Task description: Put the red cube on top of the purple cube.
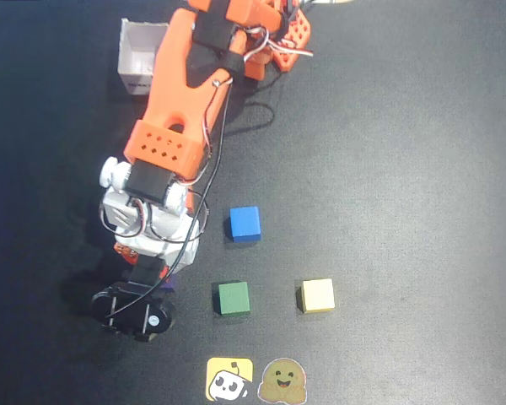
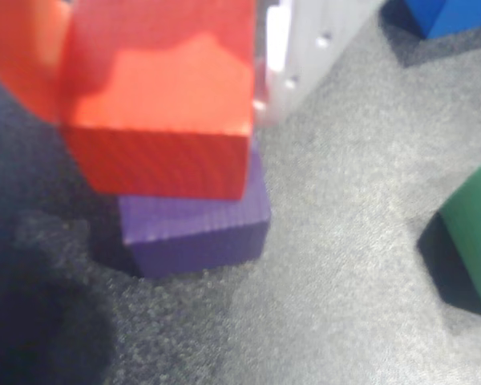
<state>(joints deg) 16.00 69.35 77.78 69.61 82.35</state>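
Red cube (image 2: 164,112) fills the upper left of the wrist view, sitting over the purple cube (image 2: 196,220), whose front face and a strip of top show beneath and in front of it. The fingers (image 2: 156,72) are clamped on the red cube: an orange finger presses its left side at the frame's edge, a white one stands against its right side. Whether red rests fully on purple or hangs just above cannot be told.

From overhead both cubes are almost wholly hidden under the arm (image 1: 181,101); only a sliver of purple (image 1: 170,283) peeks out beside the wrist.

Right of the fingers in the wrist view lie a green cube (image 2: 473,233), cut off by the edge, and a blue cube (image 2: 457,16), cut off at the top. Overhead also shows a yellow cube (image 1: 318,295), two stickers (image 1: 255,380) and a white box (image 1: 139,55) on the dark, speckled counter (image 1: 405,169).
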